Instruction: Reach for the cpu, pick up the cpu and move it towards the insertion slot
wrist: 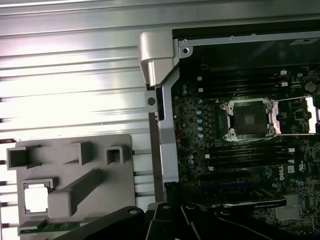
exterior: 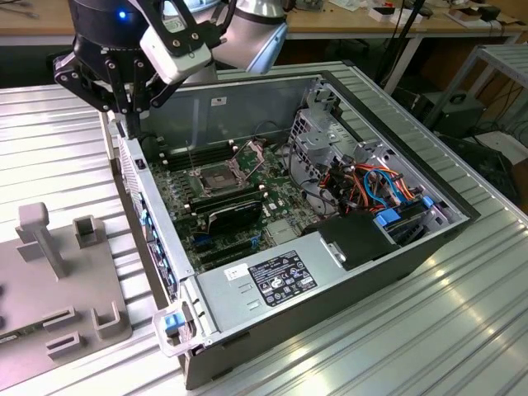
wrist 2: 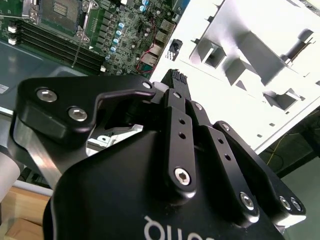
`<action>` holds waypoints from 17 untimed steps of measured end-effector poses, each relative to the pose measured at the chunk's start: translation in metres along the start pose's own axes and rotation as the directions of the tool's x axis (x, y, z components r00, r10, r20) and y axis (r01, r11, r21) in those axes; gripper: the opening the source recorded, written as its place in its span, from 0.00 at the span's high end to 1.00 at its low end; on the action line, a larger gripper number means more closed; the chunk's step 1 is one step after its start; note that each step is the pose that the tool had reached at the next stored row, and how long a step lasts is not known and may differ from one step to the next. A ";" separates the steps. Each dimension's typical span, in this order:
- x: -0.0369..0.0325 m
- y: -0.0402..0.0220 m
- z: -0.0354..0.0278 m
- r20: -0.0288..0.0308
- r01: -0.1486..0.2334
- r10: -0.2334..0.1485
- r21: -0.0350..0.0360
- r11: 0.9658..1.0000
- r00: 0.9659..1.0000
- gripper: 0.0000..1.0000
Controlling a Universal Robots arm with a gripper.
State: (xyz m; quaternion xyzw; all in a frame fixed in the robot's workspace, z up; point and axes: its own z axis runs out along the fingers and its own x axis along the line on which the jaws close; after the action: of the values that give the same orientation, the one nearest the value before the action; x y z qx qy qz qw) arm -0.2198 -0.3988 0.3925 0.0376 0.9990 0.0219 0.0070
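The thin cpu (wrist: 36, 196) lies in a corner pocket of the grey holder (wrist: 117, 200), looks light and easy to hurt, so pinch its edges; I cannot tell if the gripper (exterior: 132, 120) is open

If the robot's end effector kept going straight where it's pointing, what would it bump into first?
Probably the computer case's side wall: the end effector points down at that edge, between the grey fixture and the motherboard. Depth is unclear, so it might miss.
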 end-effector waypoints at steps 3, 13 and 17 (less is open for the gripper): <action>0.0023 -0.0002 0.0000 0.000 0.000 0.000 0.000 1.000 1.000 0.89; 0.0162 -0.0012 0.0000 -0.002 0.000 0.000 0.000 1.000 1.000 0.89; 0.0225 -0.0017 0.0001 -0.003 0.000 0.000 0.000 1.000 1.000 0.89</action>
State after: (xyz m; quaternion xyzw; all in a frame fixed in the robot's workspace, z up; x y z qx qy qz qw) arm -0.2424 -0.3989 0.3920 0.0375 0.9990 0.0218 0.0057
